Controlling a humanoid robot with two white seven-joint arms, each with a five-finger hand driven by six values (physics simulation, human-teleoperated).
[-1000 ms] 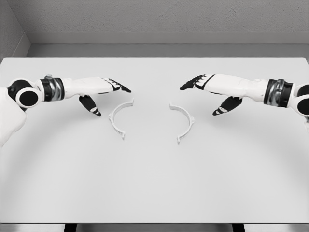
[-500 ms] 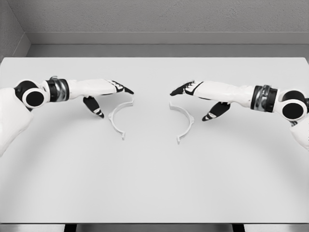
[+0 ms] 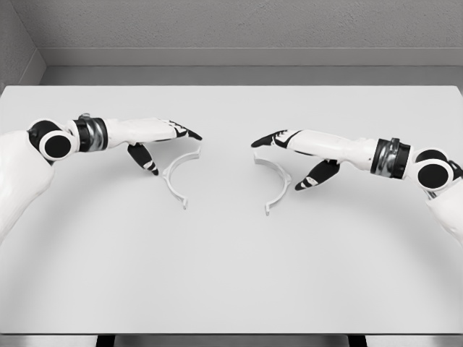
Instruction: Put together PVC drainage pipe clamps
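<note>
White table, both hands spread, empty, above separate clamp halves.

Single head view, high, looking down over table, mid-distance

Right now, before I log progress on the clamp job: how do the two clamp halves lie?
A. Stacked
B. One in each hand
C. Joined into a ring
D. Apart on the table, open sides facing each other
D: the left half and right half lie apart on the table, and neither hand holds one.
</note>
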